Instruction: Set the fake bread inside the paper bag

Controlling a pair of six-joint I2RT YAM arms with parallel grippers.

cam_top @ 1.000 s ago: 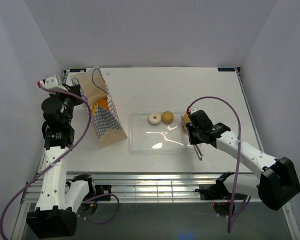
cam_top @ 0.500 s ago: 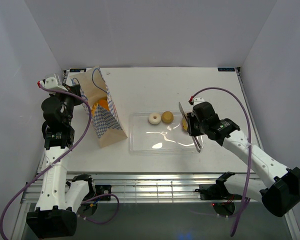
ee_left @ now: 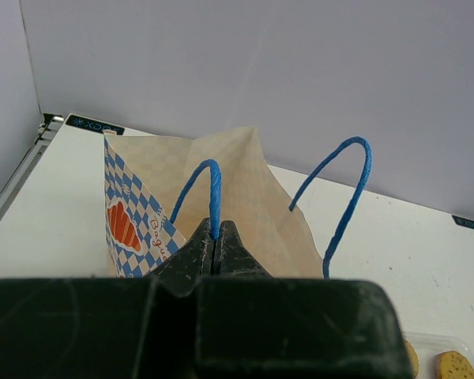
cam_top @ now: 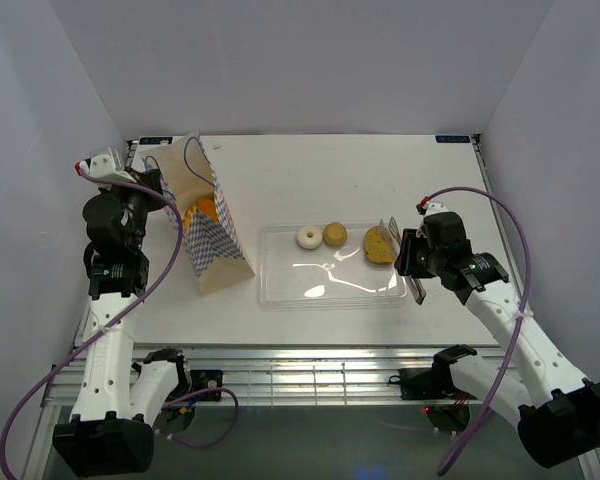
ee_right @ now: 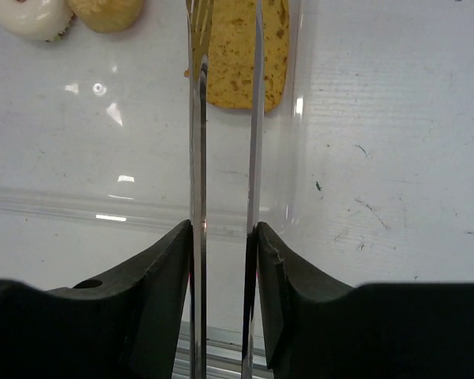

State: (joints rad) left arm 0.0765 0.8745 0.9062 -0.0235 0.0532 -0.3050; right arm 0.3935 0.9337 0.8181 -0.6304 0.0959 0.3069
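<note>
The paper bag (cam_top: 208,235) stands open at the left, an orange bread piece (cam_top: 205,211) inside it. My left gripper (cam_top: 152,192) is shut on one blue cord handle (ee_left: 212,193) of the bag (ee_left: 245,197). My right gripper (cam_top: 410,256) is part open around metal tongs (cam_top: 418,286), whose blades (ee_right: 197,118) stand apart. It sits at the right end of the clear tray (cam_top: 280,290). A brown toast slice (cam_top: 379,244) lies flat in the tray under the tong tips, also in the right wrist view (ee_right: 237,67). A white ring bun (cam_top: 308,237) and a tan bun (cam_top: 333,234) lie beside it.
The clear tray's right rim (ee_right: 291,158) runs just right of the tongs. The two buns show at the top left of the right wrist view, white (ee_right: 28,12) and tan (ee_right: 107,9). White walls enclose the table; its metal front rail (cam_top: 310,370) is near.
My right arm has moved up and a little to the right. The toast slice, half hidden under the gripper before, now lies uncovered in the tray. The left arm has not moved.
</note>
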